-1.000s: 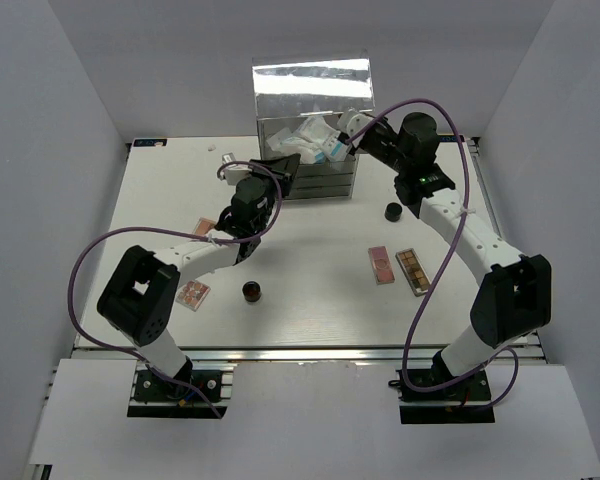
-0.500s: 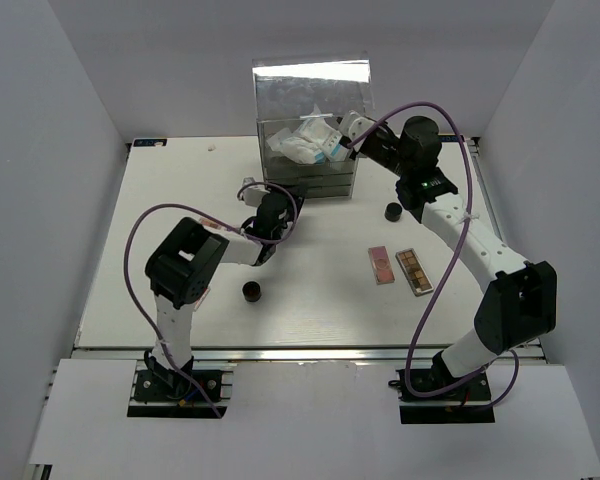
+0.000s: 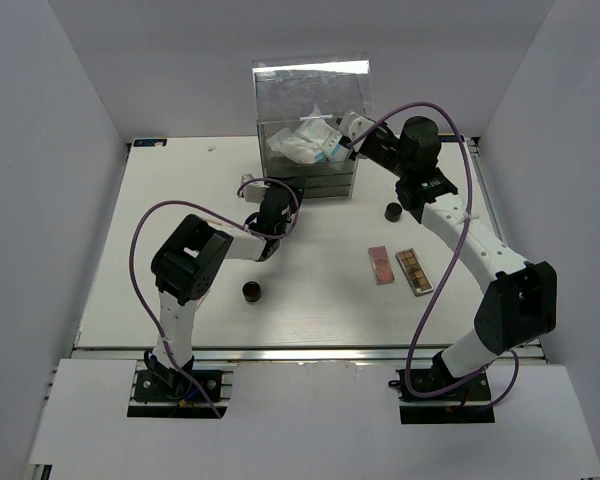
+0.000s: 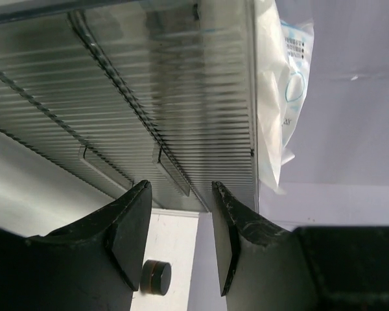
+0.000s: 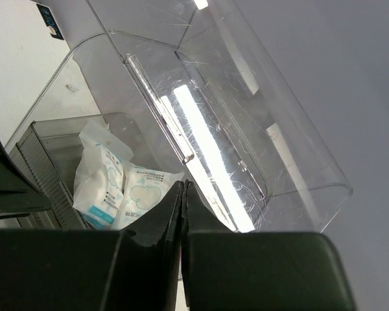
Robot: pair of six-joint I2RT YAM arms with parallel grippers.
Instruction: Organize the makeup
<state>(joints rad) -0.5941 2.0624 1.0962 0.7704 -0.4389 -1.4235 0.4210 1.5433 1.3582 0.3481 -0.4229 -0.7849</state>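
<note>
Top view:
- box (image 3: 325,185) at far centre of tabletop (image 3: 160,200), packets (image 3: 310,143) in its top compartment
- cylinder (image 3: 392,212) just right of box
- pink palette (image 3: 381,265) and brown palette (image 3: 413,271) side by side, near right
- jar (image 3: 251,291) near, left of centre
- left gripper (image 3: 283,192) at box's near-left corner, right gripper (image 3: 346,130) at box's top right edge; finger spread of neither readable here

Left wrist view only:
- left gripper (image 4: 180,188) part open and empty, ribbed drawer fronts just ahead

Right wrist view only:
- right gripper (image 5: 183,184) pressed closed, nothing seen between fingers
- lid (image 5: 246,116) raised, two packets below
</note>
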